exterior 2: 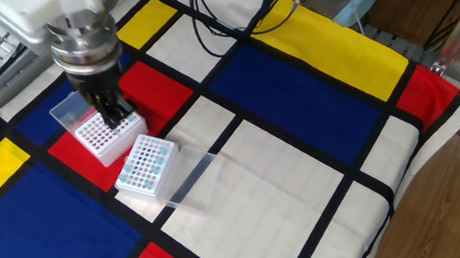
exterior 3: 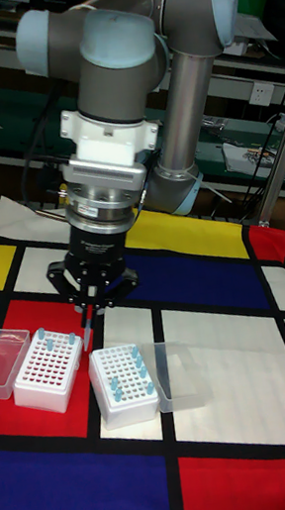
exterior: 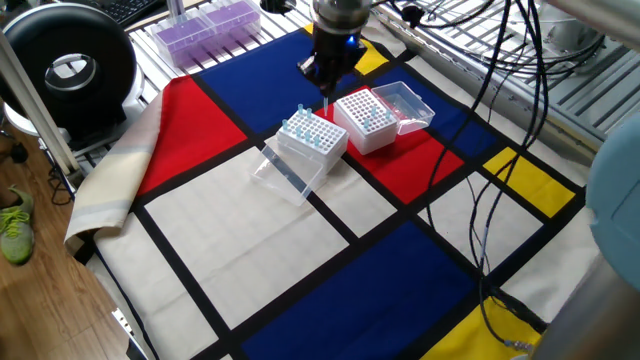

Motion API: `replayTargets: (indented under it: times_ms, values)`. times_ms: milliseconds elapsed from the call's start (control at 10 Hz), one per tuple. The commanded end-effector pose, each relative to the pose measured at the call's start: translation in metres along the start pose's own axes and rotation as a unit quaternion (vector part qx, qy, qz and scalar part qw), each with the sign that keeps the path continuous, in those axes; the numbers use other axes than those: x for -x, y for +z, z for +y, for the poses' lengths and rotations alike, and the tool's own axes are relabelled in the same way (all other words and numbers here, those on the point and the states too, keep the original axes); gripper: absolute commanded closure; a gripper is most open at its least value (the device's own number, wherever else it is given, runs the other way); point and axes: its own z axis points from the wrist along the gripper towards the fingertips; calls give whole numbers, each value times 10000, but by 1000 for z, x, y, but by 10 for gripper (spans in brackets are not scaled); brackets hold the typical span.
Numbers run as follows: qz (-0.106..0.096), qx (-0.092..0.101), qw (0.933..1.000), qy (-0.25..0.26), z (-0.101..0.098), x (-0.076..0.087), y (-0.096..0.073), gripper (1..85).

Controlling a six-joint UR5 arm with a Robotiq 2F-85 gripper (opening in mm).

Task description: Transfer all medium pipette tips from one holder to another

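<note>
Claw (exterior 3: 87, 305) fingers are pinched on one pipette tip (exterior 3: 87, 326), holding it up between the two white boxes. It stands straight up and down, thin end pointing at the surface (exterior: 250, 250). Most blue-topped tips sit in the box with the flat lid (exterior 3: 122, 385). The other box (exterior 3: 48, 370) shows only a few. I think lots are left to move.

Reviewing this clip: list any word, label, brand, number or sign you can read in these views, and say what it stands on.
No text can be read in any view.
The two white tip racks show no print.
The gripper and the arm above it show no readable marking.
The round black device bears a white mark, too blurred to read.
Papers on the shelf are too small to read.
</note>
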Motion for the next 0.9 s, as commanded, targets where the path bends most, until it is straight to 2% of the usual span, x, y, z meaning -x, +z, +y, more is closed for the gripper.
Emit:
replayTargets:
  times_ms: [0,300,800]
  values:
    - [-63,110,9995,-285,-27,0,-1,847]
    - [-79,116,9987,-484,-45,-1,-1,847]
    - [-211,150,9973,-692,-63,-6,10,847]
